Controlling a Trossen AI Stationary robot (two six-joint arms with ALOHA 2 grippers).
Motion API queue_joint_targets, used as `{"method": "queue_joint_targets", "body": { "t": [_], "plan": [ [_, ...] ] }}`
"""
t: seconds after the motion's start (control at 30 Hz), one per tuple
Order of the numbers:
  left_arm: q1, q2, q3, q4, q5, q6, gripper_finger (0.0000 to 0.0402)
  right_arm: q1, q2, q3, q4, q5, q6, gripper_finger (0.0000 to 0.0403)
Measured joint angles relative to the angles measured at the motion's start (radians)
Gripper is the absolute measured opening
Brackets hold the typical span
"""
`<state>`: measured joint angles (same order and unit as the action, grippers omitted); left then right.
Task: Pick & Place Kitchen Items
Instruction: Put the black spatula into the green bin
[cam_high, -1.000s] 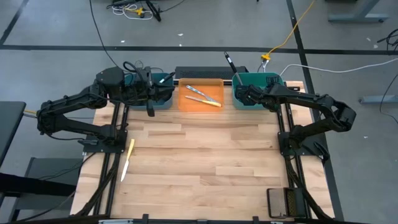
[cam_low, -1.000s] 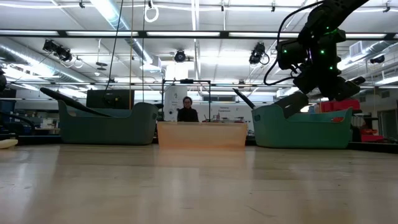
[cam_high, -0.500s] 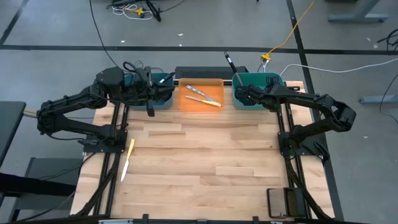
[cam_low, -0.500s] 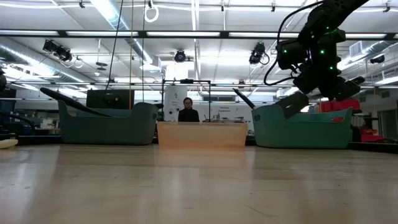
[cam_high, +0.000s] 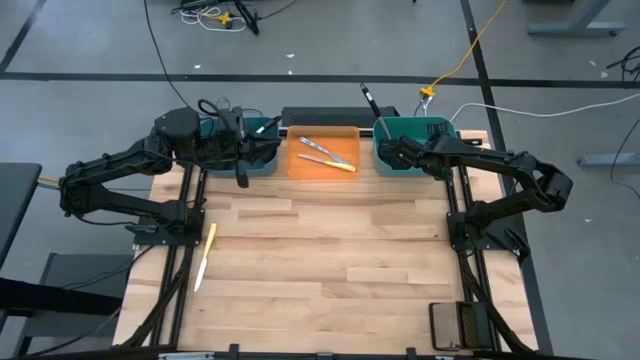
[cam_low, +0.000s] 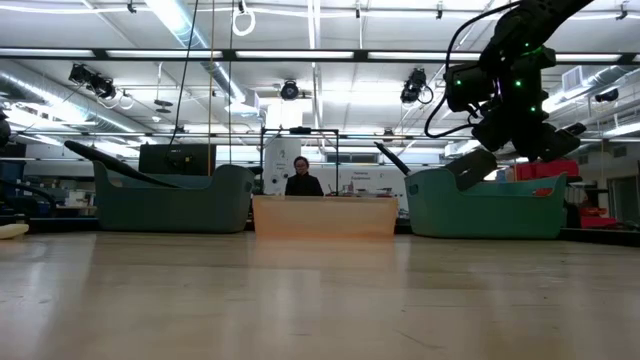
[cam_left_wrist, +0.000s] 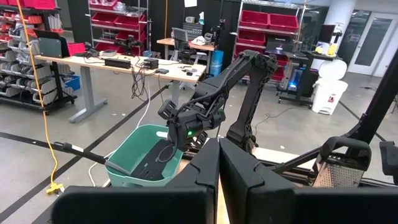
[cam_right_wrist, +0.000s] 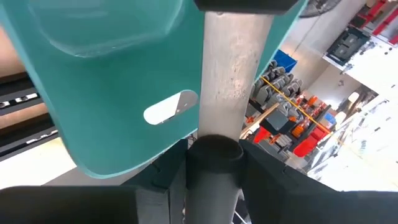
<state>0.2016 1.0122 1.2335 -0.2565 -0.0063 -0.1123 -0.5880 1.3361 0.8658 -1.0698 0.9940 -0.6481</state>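
— Knives first: where do they lie?

— Two knives (cam_high: 327, 152) lie crossed in the orange bin (cam_high: 305, 170), at the back of the table (cam_high: 330, 260) between the two teal bins. One has a yellow handle. A third, the yellow-handled knife (cam_high: 204, 256), lies loose on the wood near the left arm's base, well apart from the bins.

— And the right gripper?

— The right gripper (cam_high: 386, 150) hangs over the near rim of the right teal bin (cam_high: 432, 128). Its fingers (cam_right_wrist: 163, 182) are closed around a silvery handle (cam_right_wrist: 217, 81) that runs straight up between them (which utensil it belongs to, I cannot tell). A black handle (cam_low: 390, 156) also slants out of that bin.

— The left one?

— The left gripper (cam_left_wrist: 218, 146) sits above the left teal bin (cam_low: 170, 205), fingers pressed together with nothing between them. A long black utensil (cam_low: 112, 163) sticks out of that bin at a slant.

— Anyone about?

— A person (cam_low: 301, 178) stands beyond the orange bin, far off in the room.
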Motion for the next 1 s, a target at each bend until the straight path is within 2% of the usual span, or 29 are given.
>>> {"method": "queue_joint_targets", "body": {
  "t": [0.23, 1.0],
  "plan": [
    [0.0, 0.0, 0.0, 0.0, 0.0, 0.0, 0.0018, 0.0, 0.0, 0.0, 0.0, -0.036, -0.042, 0.0128],
    [0.0, 0.0, 0.0, 0.0, 0.0, -0.007, 0.0018, 0.0, 0.0, 0.0, 0.005, -0.046, -0.068, 0.0137]
  ]
}}
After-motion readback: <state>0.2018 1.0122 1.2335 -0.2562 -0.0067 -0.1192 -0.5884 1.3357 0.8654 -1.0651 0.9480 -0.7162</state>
